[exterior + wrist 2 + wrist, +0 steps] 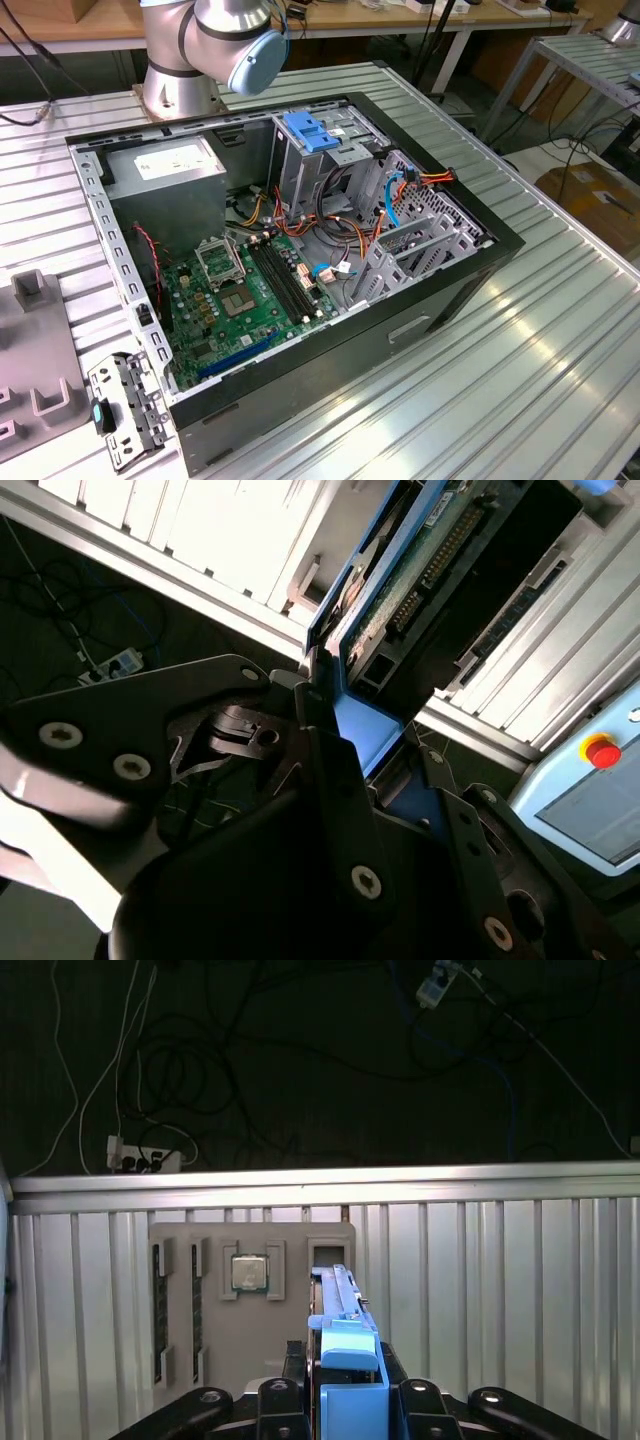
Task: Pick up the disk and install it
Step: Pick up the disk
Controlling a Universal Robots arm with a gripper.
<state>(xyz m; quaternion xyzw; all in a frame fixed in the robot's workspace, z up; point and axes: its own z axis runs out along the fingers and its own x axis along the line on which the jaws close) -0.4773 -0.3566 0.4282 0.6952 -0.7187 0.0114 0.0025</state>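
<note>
On the exterior view's left, a grey tray (40,340) lies on the ribbed metal table (520,400). Just beside it lies a small metal bracket (125,410). In the middle stands the open computer case (440,300). Inside it, going to the right, I see the grey power-supply box (165,175), the green motherboard (240,290) and the tall metal cage (300,180) with a blue latch (313,133) on top. Orange, red and blue cables (400,195) run further to the right. Behind the case, the base of the robot arm (190,50) stands on the table.

In the first wrist view, the gripper (349,1385) is closed on the disk (338,1295). Its black fingers (298,1365) press on both sides of the blue carrier rail, and the disk is seen from its thin edge. Past the disk, the grey tray lies on the table and holds a processor chip (249,1273) and memory sticks (158,1310). Past the table edge, a power strip (145,1158) and loose wires lie on the dark floor.

In the second wrist view, the same grip is seen from the side. The disk's green circuit board faces the camera and the blue rail sits between the fingers. Further right, a red button (600,750) sits on a light-blue panel.
</note>
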